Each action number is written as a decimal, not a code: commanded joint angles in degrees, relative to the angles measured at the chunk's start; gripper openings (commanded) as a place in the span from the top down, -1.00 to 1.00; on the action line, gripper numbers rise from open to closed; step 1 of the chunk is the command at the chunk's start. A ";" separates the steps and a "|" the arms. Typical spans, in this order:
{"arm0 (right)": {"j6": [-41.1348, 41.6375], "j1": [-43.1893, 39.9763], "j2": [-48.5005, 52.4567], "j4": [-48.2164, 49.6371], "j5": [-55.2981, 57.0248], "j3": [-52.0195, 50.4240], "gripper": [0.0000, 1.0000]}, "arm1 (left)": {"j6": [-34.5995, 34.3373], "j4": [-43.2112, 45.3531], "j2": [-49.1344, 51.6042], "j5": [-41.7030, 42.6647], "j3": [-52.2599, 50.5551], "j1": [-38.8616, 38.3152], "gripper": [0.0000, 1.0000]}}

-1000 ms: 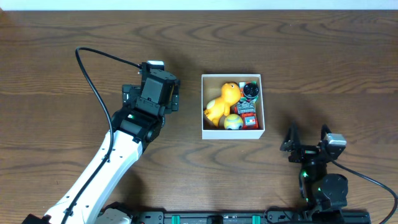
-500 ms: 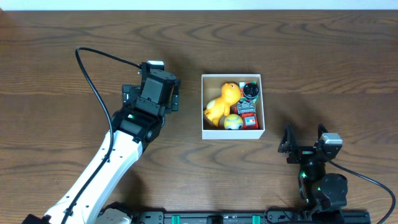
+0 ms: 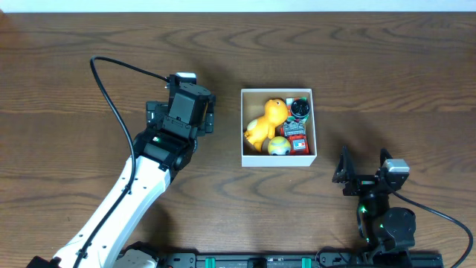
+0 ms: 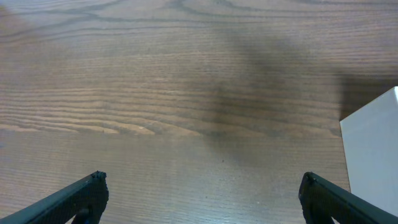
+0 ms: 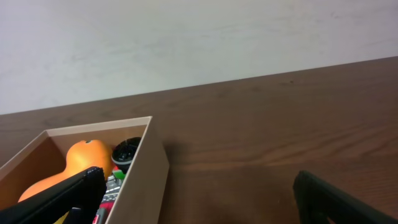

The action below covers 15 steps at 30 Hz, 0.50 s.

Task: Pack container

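The container [image 3: 312,158] is a square white cardboard box with a brown inside, at the middle of the table. It holds an orange-yellow toy figure [image 3: 266,120], a yellow ball [image 3: 279,146], a dark round toy [image 3: 300,109] and a red toy [image 3: 298,142]. My left gripper [image 3: 184,117] is open and empty, left of the box; in the left wrist view [image 4: 202,196] only bare wood lies between the fingers, with the box's white wall [image 4: 373,149] at the right. My right gripper [image 3: 364,165] is open and empty, below right of the box; its view shows the box [image 5: 152,162] and the orange toy [image 5: 78,163].
The dark wooden table [image 3: 387,67] surrounds the box. A black cable [image 3: 111,97] loops from the left arm over the table's left part. A pale wall [image 5: 186,37] stands behind the table's far edge in the right wrist view.
The right gripper has barely moved. The left arm and the box's contents have not moved.
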 commanded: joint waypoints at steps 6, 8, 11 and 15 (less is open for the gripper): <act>-0.74 -0.52 -0.52 -0.13 -0.63 -0.15 -0.99 | -0.74 -0.09 -0.81 -0.72 0.20 0.22 -0.96; -0.74 -0.52 -0.52 -0.13 -0.63 -0.15 -0.99 | -0.74 -0.70 -2.62 -0.72 0.20 0.07 -0.96; -0.74 -0.52 -0.52 -0.13 -0.63 -0.15 -0.98 | -0.72 -2.62 -8.28 -0.74 0.20 0.07 -0.96; -0.74 -0.52 -0.52 -0.13 -0.63 -0.15 -0.98 | -0.70 -5.92 -18.38 -0.74 0.20 0.37 -0.96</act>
